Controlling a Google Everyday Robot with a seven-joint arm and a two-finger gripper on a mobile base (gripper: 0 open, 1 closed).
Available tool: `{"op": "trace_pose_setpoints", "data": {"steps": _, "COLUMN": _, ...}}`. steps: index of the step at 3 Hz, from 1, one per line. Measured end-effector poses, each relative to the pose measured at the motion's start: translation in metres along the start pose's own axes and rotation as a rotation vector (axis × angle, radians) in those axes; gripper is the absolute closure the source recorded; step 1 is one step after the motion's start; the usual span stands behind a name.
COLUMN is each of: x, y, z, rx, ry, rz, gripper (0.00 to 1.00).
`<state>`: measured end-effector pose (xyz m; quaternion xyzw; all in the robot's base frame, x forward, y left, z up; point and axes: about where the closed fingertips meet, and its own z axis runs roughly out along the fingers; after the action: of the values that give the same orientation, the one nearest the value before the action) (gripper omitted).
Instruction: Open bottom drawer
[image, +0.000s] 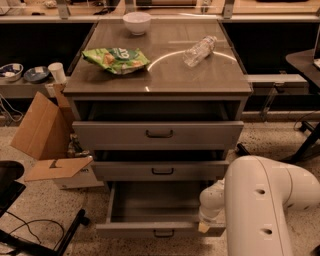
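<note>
The grey cabinet has three drawers. The bottom drawer (150, 230) is pulled far out, and its plain grey tray (155, 202) shows empty. Its small dark bar handle (163, 233) sits low on the front. The middle drawer (160, 170) and top drawer (157, 134) each stand a little way out. My white arm (260, 205) fills the lower right. My gripper (205, 225) hangs at the right end of the bottom drawer's front, right of the handle. Its fingertips show below the wrist.
On the cabinet top (160, 75) lie a green chip bag (116, 59), a clear plastic bottle (199, 50) and a white bowl (137, 22). An open cardboard box (47, 140) stands on the floor at the left. A dark chair base (30, 225) is at lower left. A table leg (305, 135) is at right.
</note>
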<state>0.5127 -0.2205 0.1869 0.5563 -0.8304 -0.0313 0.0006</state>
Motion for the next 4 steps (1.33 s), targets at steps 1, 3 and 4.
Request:
{"op": "trace_pose_setpoints", "data": {"steps": 1, "x": 0.008, "y": 0.015, "z": 0.001, "rx": -0.021, "ry": 0.014, "rz": 0.014, "gripper": 1.00}}
{"op": "trace_pose_setpoints", "data": {"steps": 3, "x": 0.016, "y": 0.031, "z": 0.003, "rx": -0.046, "ry": 0.030, "rz": 0.030, "gripper": 1.00}}
{"op": "trace_pose_setpoints", "data": {"steps": 4, "x": 0.015, "y": 0.031, "z": 0.003, "rx": -0.046, "ry": 0.030, "rz": 0.030, "gripper": 1.00}}
